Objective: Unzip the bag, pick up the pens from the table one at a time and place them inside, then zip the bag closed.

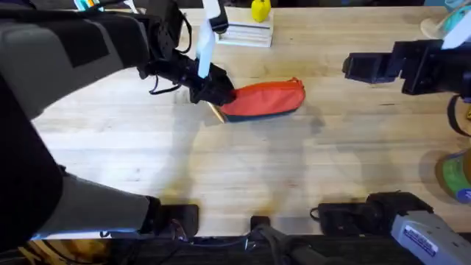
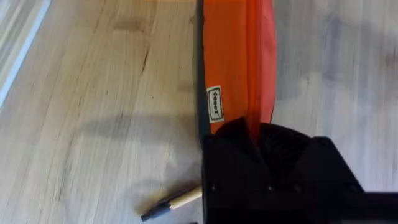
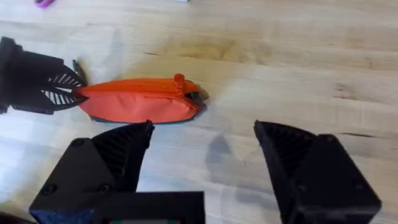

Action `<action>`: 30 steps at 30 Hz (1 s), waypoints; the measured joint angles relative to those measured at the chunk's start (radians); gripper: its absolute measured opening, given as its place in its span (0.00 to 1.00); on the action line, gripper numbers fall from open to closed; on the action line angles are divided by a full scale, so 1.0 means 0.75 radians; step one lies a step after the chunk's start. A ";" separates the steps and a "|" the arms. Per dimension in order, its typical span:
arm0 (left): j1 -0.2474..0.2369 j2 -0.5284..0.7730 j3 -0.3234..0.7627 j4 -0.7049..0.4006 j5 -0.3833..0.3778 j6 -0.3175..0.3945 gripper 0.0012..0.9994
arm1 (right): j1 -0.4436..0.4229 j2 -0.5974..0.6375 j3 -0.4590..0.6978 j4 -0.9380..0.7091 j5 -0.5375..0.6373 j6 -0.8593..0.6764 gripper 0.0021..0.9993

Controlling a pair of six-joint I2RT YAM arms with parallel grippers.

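The bag [image 1: 265,99] lies on the table [image 1: 243,169], a little right of the middle and toward the far side, with its long axis going left to right. The left gripper [image 1: 213,88] is at the left end of the bag and its fingers are closed on that end; in the right wrist view the end is pinched between them. One pen [image 1: 215,112] lies on the table just beside this gripper, on its near side, partly hidden under it. The right gripper [image 1: 360,68] hangs well apart to the right of the bag, fingers spread wide and holding nothing.
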 joint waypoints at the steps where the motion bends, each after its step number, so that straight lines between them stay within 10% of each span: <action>1: 0.000 0.000 0.000 0.000 0.000 0.000 0.04 | 0.000 0.000 0.000 -0.002 0.000 0.007 1.00; 30: 0.000 0.000 0.000 0.001 -0.001 -0.001 0.04 | 0.129 0.814 0.012 0.338 -0.299 -0.042 1.00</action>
